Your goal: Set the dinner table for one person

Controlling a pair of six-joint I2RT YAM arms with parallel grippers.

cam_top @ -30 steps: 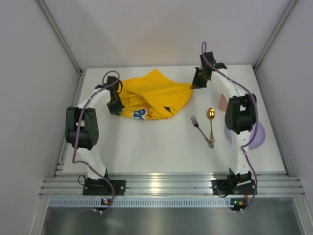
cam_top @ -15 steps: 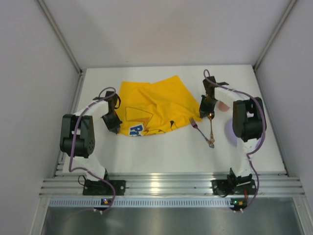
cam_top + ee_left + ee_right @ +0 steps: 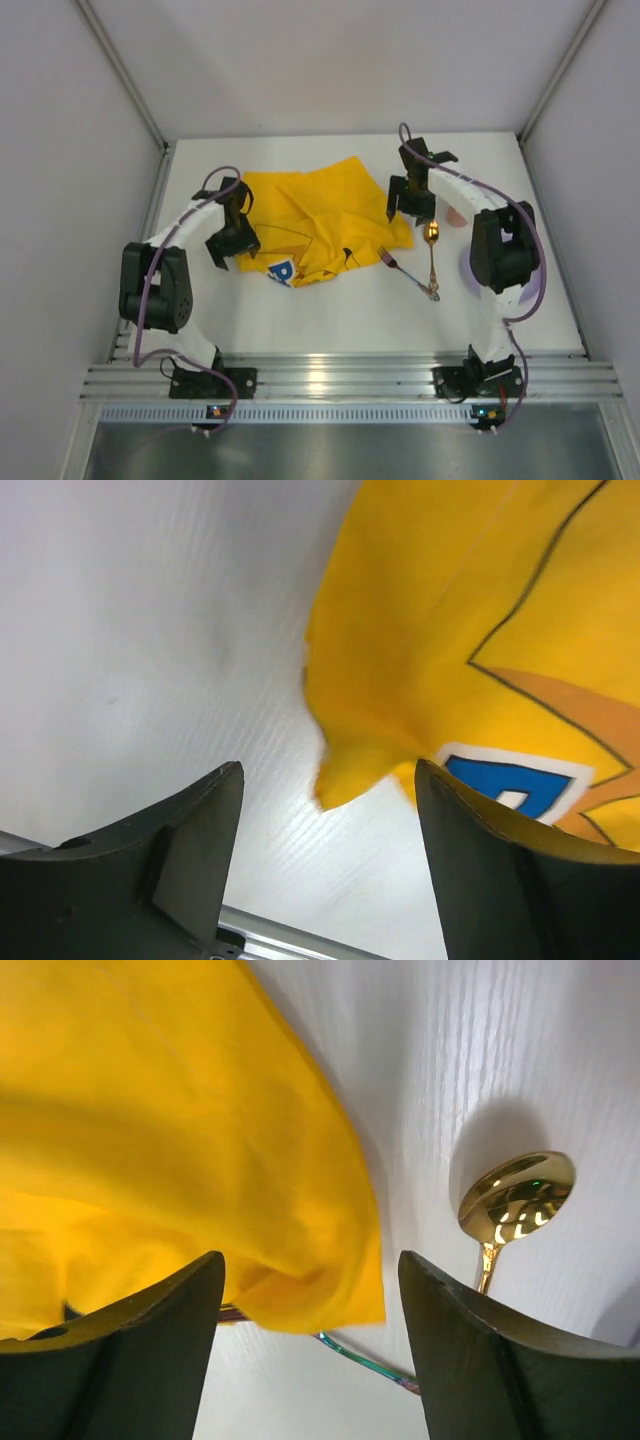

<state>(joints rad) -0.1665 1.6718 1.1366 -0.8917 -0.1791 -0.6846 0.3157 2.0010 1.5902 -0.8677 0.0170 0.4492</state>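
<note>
The white dinner table (image 3: 330, 320) carries a yellow cloth (image 3: 320, 215) with a blue print, lying loose and slightly rumpled. My left gripper (image 3: 232, 245) hovers open over the cloth's left corner (image 3: 345, 770), and that corner lies free on the table. Over the right corner (image 3: 300, 1290) stands my right gripper (image 3: 408, 208), also open, with nothing held. A gold spoon (image 3: 432, 240) lies just right of the cloth. The iridescent fork (image 3: 408, 272) has its head at the cloth's edge, in plain view.
A lilac plate (image 3: 535, 285) sits at the right, mostly hidden by my right arm. A pink item (image 3: 456, 214) peeks out beside that arm. The ribbed aluminium rail (image 3: 330, 380) runs along the near edge. Grey walls enclose the table on three sides.
Both grippers have opened and let go of the cloth. It has dropped onto the table, now reaching the fork's head. Both grippers have moved toward the table's near edge.
</note>
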